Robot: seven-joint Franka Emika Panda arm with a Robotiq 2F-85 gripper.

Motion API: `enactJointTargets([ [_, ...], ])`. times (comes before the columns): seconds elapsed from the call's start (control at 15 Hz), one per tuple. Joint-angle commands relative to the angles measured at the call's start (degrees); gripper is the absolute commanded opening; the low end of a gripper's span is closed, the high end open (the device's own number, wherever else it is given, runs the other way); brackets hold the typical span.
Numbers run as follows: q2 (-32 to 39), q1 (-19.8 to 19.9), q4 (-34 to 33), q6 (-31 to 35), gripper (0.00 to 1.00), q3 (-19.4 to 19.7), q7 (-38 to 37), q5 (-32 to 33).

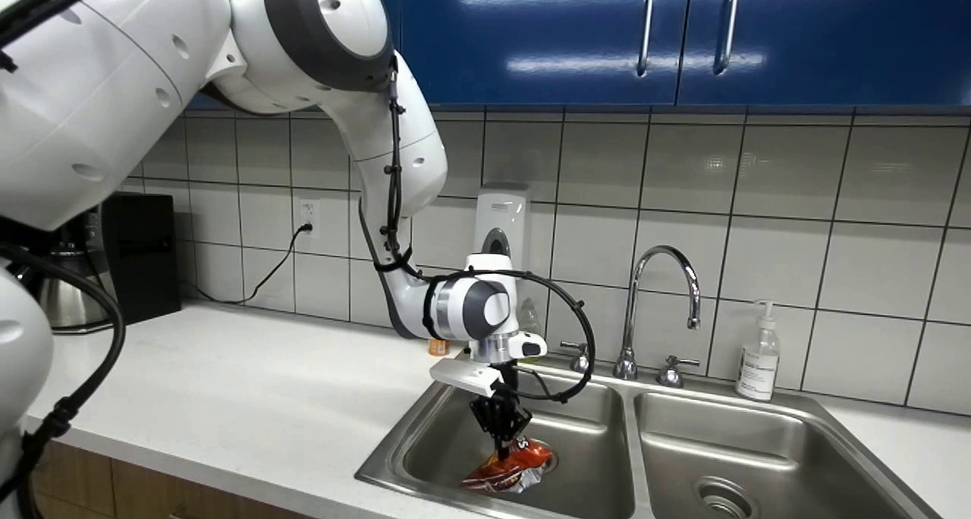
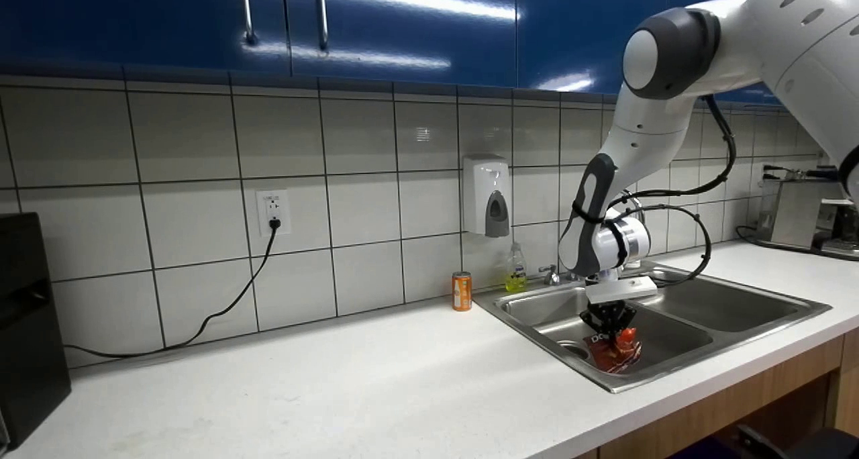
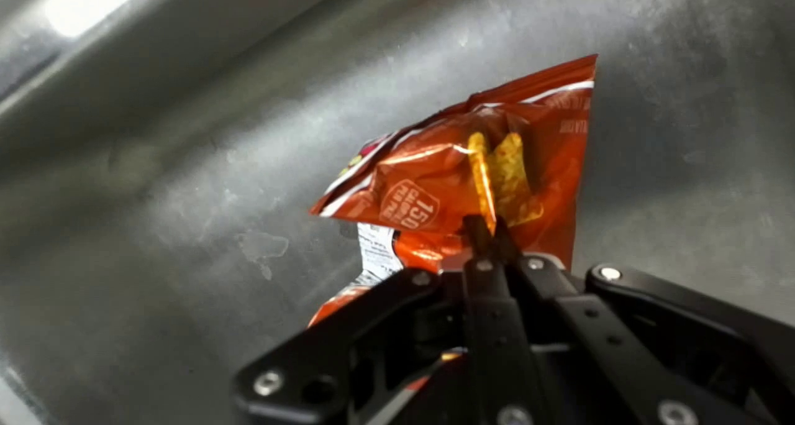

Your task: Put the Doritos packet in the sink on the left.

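Observation:
The red-orange Doritos packet [image 1: 497, 475] is down inside the left basin of the steel sink [image 1: 588, 462]. It also shows in an exterior view [image 2: 614, 357], below the sink's rim [image 2: 537, 331]. In the wrist view the crumpled packet [image 3: 428, 164] lies against the grey basin metal, with a chip picture and white back label showing. My gripper [image 1: 503, 452] points down into the basin. In the wrist view its fingertips [image 3: 490, 226] are close together, pinching a fold of the packet. I cannot tell whether the packet rests on the basin floor.
The right basin [image 1: 721, 428] has a drain and lies beyond a metal divider. A faucet [image 1: 630, 306] with handles stands behind. A soap bottle [image 1: 758, 363], an orange can [image 2: 462, 291] and a yellow-green bottle [image 2: 515, 274] stand near the wall. A coffee machine [image 1: 136, 253] is far left.

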State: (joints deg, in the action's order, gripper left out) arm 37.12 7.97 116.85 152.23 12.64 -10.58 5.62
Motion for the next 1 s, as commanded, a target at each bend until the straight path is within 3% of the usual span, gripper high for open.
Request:
enactJointTargets([
  [0.0,4.3,-0.95,-5.87,-1.95,0.0,0.51,-1.06,-1.17],
  [0.93,11.28,-1.29,-14.77,-4.52,0.0,0.72,-1.58,-1.24],
])
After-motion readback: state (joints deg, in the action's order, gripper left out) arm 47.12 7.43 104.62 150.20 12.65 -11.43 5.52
